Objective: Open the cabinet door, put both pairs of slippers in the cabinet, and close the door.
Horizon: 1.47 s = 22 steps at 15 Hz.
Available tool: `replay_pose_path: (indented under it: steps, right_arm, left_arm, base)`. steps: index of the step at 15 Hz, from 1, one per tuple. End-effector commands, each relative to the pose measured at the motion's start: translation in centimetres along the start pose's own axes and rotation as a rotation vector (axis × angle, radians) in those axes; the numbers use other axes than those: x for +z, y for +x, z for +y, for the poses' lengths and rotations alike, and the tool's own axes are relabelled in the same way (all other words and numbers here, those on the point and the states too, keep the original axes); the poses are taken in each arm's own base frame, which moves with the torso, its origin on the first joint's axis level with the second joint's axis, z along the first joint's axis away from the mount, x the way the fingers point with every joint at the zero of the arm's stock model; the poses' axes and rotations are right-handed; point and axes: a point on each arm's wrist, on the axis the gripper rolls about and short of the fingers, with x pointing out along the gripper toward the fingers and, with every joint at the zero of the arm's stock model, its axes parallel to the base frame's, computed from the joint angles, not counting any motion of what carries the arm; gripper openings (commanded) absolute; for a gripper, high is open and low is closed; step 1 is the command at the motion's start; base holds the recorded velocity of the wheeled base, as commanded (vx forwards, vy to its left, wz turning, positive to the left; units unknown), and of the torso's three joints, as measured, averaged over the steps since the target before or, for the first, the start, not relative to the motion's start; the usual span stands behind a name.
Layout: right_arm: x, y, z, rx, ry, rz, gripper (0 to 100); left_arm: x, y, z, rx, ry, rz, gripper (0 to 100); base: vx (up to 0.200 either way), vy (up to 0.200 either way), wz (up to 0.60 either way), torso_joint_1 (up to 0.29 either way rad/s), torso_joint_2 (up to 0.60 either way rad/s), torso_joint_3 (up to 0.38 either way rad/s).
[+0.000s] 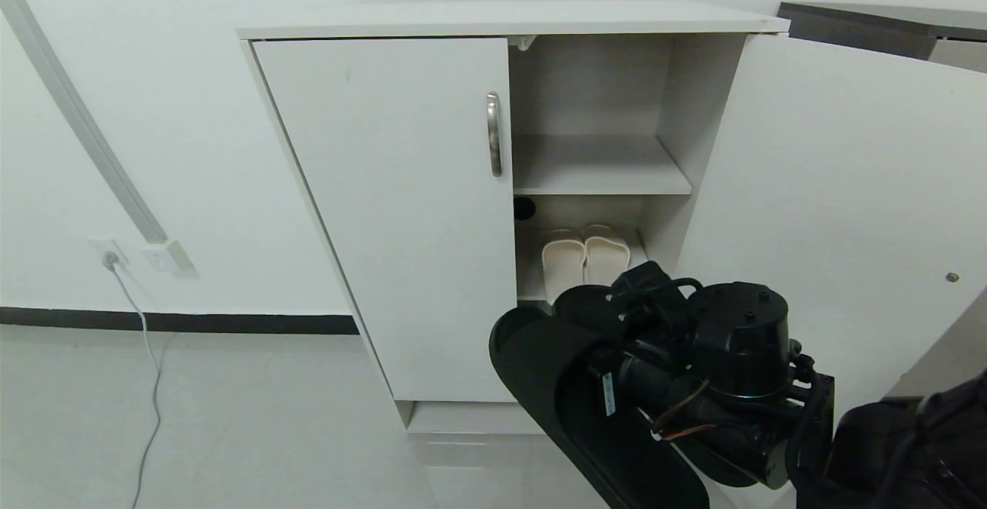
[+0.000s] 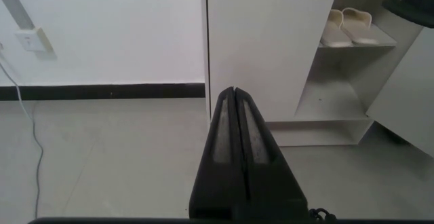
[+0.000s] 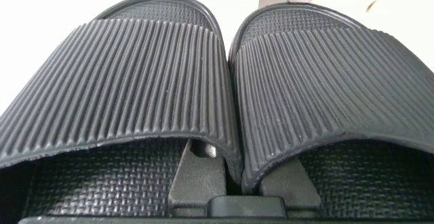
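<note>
The white cabinet (image 1: 509, 19) stands at twelve o'clock in the head view; its left door (image 1: 385, 208) is closed, with a metal handle (image 1: 493, 135) along its inner edge; its right door (image 1: 833, 208) is swung wide open toward three o'clock. A pair of cream slippers (image 1: 584, 258) lies side by side on the lower shelf, under the upper shelf (image 1: 597, 166). At five o'clock, just before the opening, the right gripper (image 3: 241, 176) is clamped on the pair of black slippers (image 1: 570, 393), one finger under each ribbed strap, pinching the inner sides together; the toes point toward the cabinet. The left gripper (image 2: 234, 136) has its fingers pressed together, holding nothing, above the floor and well apart from the cabinet. A wall socket (image 1: 108, 251) with a cable (image 1: 150, 385) sits at nine o'clock.
</note>
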Motion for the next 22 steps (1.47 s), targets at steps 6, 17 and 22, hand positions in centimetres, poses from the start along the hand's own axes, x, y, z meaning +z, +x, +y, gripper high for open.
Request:
replay_pose_path:
  steps: [6, 17, 22]
  right_arm:
    - [-0.4, 0.4, 0.1, 0.001, -0.002, 0.012, 0]
    - [2.8, 5.0, 3.6, -0.274, -0.009, -0.041, 0]
    - [9.8, 5.9, 4.7, -0.479, 0.152, -0.015, 0]
  left_arm:
    - [0.0, 0.0, 0.0, 0.001, 0.0, 0.0, 0]
    - [0.0, 0.0, 0.0, -0.004, 0.001, 0.002, 0]
    - [0.0, 0.0, 0.0, -0.004, 0.001, 0.0, 0]
  base:
    - [0.0, 0.0, -0.3, 0.0, 0.0, 0.004]
    - [0.0, 0.0, 0.0, 0.0, 0.0, 0.0]
    - [0.0, 0.0, 0.0, 0.0, 0.0, 0.0]
